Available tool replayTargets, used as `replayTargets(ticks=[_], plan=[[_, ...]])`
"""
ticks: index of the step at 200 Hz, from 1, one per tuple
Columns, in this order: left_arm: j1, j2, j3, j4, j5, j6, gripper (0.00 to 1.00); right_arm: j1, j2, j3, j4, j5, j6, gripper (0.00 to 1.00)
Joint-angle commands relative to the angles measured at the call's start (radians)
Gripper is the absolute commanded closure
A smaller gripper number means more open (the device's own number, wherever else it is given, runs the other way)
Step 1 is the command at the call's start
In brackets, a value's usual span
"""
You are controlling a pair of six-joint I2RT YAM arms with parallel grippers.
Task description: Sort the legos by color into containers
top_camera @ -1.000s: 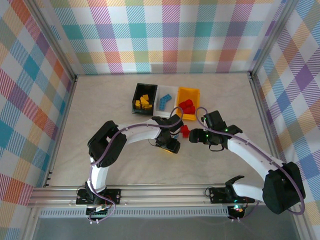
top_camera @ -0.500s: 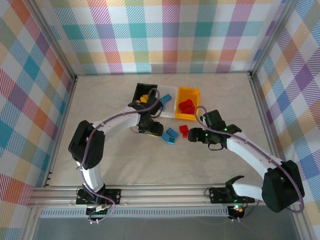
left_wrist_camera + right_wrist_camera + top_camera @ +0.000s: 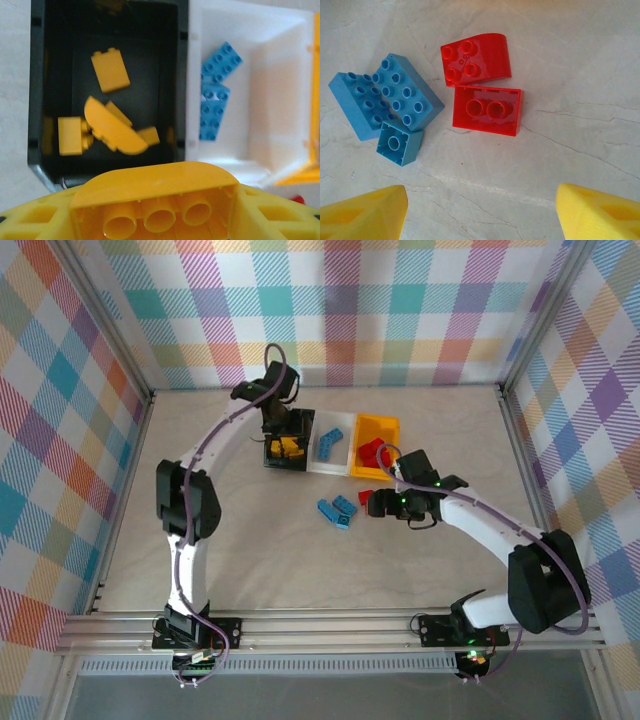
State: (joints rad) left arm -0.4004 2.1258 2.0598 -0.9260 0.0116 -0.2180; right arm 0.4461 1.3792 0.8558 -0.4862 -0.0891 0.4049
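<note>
Across the counter (image 3: 260, 560), left claw (image 3: 155, 220) has swung to 12 o'clock, gripping a yellow brick (image 3: 150, 187). Right claw (image 3: 482, 212) stays wide.

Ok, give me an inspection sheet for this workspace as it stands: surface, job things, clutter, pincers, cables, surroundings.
Surface: pale marbled table.
Job's things: black bin holds yellow legos; white bin, blue legos; yellow-orange bin, red legos; loose blue legos and two loose red legos on the table.
Clutter: nothing seen.
Pincers: left pincer shut on a yellow lego above the black bin; right pincer open, facing the loose legos.
Cables: purple cables along both arms.
Surroundings: plaid walls, aluminium frame.
</note>
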Motion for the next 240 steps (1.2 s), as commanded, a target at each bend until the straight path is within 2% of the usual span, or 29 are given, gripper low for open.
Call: replayTargets(ticks=[1,32,62,127,149,199,240], plan=[[0.025,0.107,0.116,-0.082,-0.032,0.022,0.42,0.002,0.032,0.03,0.009,-0.025,-0.021,0.22],[0.044,0.209,0.22,-0.097,-0.047,0.016,0.42,0.004,0.078,0.057,0.006,-0.014,-0.041,0.24],[0.055,0.249,0.245,-0.093,-0.06,0.017,0.41,0.015,0.131,0.083,0.008,-0.005,-0.055,0.26],[0.061,0.237,0.247,-0.087,-0.018,0.002,0.24,0.047,0.263,0.147,0.012,0.06,-0.083,0.25],[0.061,0.203,0.246,-0.093,-0.002,-0.01,0.19,0.062,0.305,0.172,0.012,0.09,-0.087,0.26],[0.037,0.056,0.169,-0.095,0.001,-0.023,0.15,0.089,0.382,0.223,0.005,0.178,-0.077,0.3],[-0.032,-0.145,-0.035,-0.059,-0.026,-0.033,0.12,0.103,0.389,0.226,-0.008,0.219,-0.068,0.46]])
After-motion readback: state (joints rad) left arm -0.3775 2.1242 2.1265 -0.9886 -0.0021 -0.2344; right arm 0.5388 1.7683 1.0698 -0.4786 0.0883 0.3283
